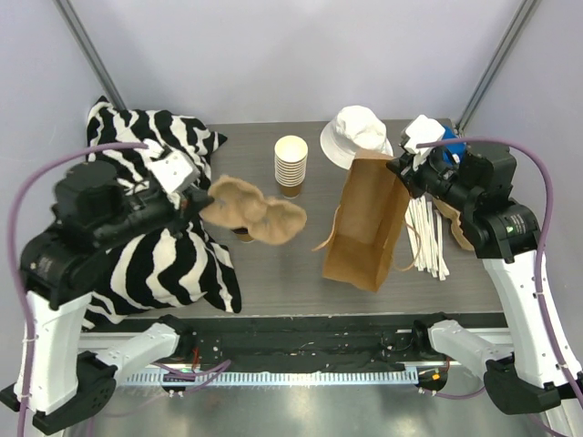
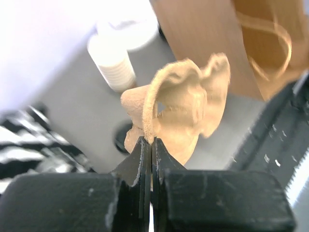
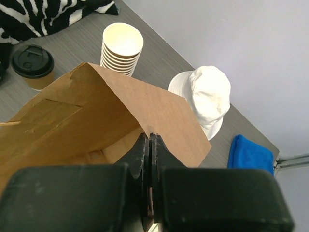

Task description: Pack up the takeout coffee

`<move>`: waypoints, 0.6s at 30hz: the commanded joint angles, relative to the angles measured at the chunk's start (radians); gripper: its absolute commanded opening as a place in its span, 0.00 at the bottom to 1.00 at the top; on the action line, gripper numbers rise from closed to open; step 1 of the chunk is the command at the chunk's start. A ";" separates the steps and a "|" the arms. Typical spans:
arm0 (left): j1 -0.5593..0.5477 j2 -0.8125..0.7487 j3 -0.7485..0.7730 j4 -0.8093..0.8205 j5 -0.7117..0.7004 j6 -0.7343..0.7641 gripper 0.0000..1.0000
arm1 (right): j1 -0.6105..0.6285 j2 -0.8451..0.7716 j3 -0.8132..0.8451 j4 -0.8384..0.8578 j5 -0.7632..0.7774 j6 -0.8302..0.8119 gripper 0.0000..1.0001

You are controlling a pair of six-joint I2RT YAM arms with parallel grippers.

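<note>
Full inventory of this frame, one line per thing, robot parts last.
Kraft-brown paper coffee cup with black plastic lid: one, brown and black, on the table under the left carrier.
Tan moulded-pulp cup carriers: two, tan, one left of centre, over that cup, the other right of the white sticks.
Stack of lidless paper cups: one stack, cream and brown, back centre.
Brown paper bag: one, brown, right of centre.
White bucket hat: one, white, behind the bag.
Blue cloth: one, blue, back right.
White sticks: one bunch, white, right of the bag.
Zebra-print fabric: one, black and white, left side.
Left jaws: black, shut on the left carrier's edge.
Right jaws: black, shut on the bag's rim.
</note>
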 commanded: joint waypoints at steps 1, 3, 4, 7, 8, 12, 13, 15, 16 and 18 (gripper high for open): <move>-0.001 0.077 0.200 0.021 0.063 0.092 0.00 | 0.002 0.004 0.040 0.004 -0.049 0.051 0.01; -0.001 0.138 0.297 0.061 0.106 0.050 0.00 | 0.002 0.008 0.041 0.019 -0.055 0.067 0.01; -0.001 0.160 0.326 0.086 0.142 0.037 0.00 | 0.004 0.011 0.046 0.024 -0.061 0.082 0.01; -0.002 0.249 0.446 0.145 0.178 -0.030 0.00 | 0.002 0.020 0.064 0.015 -0.088 0.110 0.01; -0.002 0.289 0.490 0.161 0.186 -0.050 0.00 | 0.002 0.019 0.075 0.012 -0.105 0.117 0.01; -0.053 0.338 0.543 0.239 0.194 -0.096 0.00 | 0.002 -0.004 0.073 0.030 -0.161 0.169 0.01; -0.070 0.344 0.546 0.242 0.184 -0.086 0.00 | 0.000 -0.003 0.075 0.024 -0.158 0.176 0.01; -0.110 0.350 0.547 0.244 0.171 -0.070 0.00 | 0.002 0.004 0.087 0.018 -0.139 0.186 0.01; -0.122 0.355 0.544 0.244 0.170 -0.064 0.00 | 0.002 0.004 0.087 0.015 -0.133 0.191 0.01; -0.157 0.369 0.553 0.241 0.164 -0.072 0.00 | 0.004 0.004 0.084 0.012 -0.125 0.205 0.01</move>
